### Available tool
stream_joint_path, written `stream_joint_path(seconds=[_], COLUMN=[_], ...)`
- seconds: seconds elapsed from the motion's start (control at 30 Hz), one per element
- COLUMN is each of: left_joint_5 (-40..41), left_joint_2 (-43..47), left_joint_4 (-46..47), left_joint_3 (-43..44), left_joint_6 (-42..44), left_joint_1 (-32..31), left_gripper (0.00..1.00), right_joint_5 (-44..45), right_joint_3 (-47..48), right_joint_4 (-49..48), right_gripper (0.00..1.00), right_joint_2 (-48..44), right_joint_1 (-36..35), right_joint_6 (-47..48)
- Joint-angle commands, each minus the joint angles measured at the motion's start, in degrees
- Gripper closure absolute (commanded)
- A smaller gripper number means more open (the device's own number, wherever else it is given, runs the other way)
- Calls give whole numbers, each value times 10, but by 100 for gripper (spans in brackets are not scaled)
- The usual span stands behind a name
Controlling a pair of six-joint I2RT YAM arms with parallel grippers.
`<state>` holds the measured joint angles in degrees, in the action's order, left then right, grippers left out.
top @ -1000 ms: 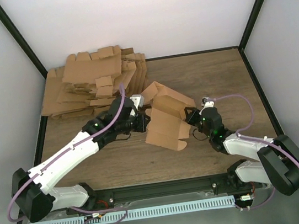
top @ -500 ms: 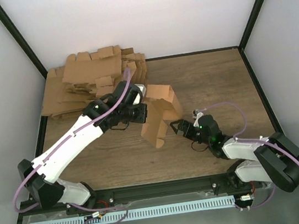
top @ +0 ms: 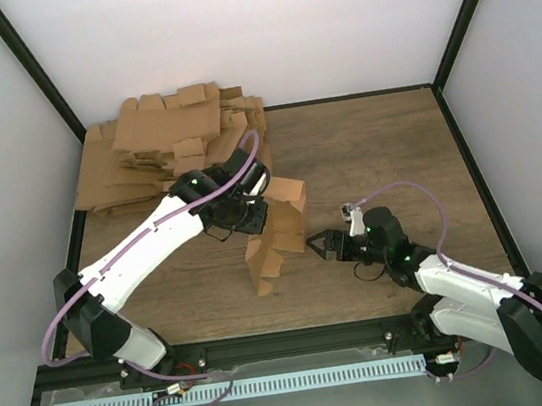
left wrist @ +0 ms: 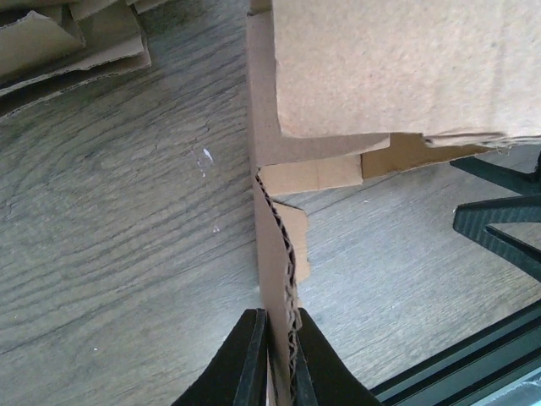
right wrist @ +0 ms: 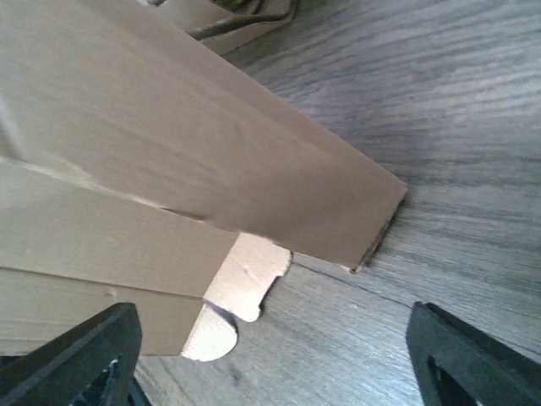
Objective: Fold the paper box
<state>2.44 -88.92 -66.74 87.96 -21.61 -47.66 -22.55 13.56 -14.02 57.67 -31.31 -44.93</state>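
The paper box (top: 275, 231) is a partly folded brown cardboard piece standing on edge near the table's middle, with its flaps hanging toward the wood. My left gripper (top: 252, 212) holds it from the left side. In the left wrist view the fingers (left wrist: 245, 359) are shut on a corrugated panel edge of the box (left wrist: 275, 279). My right gripper (top: 320, 248) sits low, just right of the box, with its jaws wide open. In the right wrist view the box (right wrist: 169, 152) fills the upper left. Nothing lies inside the right gripper (right wrist: 270, 347).
A big pile of flat cardboard blanks (top: 167, 147) covers the back left corner and also shows as blanks (left wrist: 68, 42) in the left wrist view. The black frame rail (top: 300, 338) runs along the near table edge. Bare wood (top: 384, 147) lies to the right.
The right gripper let go of the box, opened and drew back low to its right. The left arm kept hold of the box and turned it.
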Motion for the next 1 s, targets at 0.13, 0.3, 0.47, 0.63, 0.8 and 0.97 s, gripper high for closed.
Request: stream_joint_path(seconds=[0.13,0.3,0.47,0.63,0.8,0.97], left_joint_5=[-22,-37,-40,-44,-47,-44], left_joint_2=[17,22,29,36,54,82], left_joint_4=[33,45,51,56,70,86], left_joint_3=[-33,-41,-46,-50,-50,-47], left_joint_6=[3,0,-3,-4,-5,-8], left_joint_1=[-2,-2,-2,-2,-2,6], left_gripper=[91,91,90,83,56,39], right_joint_5=[-19,-7,-2,0,10,9], right_joint_3=[95,164,203,212,210,209], right_joint_4=[90,120,125,123,126,131], right_gripper=[18,23,34,43,51,54], right_joint_2=[-65,-46,-10,13,30,37], right_joint_1=[21,29,32,32,33,33], right_joint_6=[25,38,51,57,71,85])
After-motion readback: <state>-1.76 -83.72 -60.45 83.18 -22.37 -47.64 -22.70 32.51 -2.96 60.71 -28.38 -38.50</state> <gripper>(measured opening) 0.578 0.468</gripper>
